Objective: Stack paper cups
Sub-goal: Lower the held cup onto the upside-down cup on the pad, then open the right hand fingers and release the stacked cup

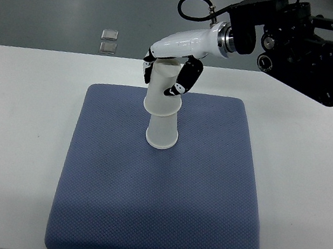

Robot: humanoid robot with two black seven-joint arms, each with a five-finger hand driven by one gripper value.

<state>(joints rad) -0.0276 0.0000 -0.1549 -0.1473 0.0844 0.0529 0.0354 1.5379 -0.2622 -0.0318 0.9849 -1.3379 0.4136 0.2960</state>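
Observation:
My right hand [166, 73] reaches in from the upper right, its white palm and black fingers curled around a white paper cup [162, 93]. This cup is upside down and sits over a second inverted white cup [162, 131] that stands on the blue pad [163, 182]. The upper cup leans slightly to the left over the lower one. I cannot tell how far the two overlap. The left arm does not show.
The blue cushioned pad lies on a white table [9, 135]. Two small clear packets [109, 40] lie on the grey floor beyond the table's far edge. The black right forearm [309, 49] spans the upper right corner.

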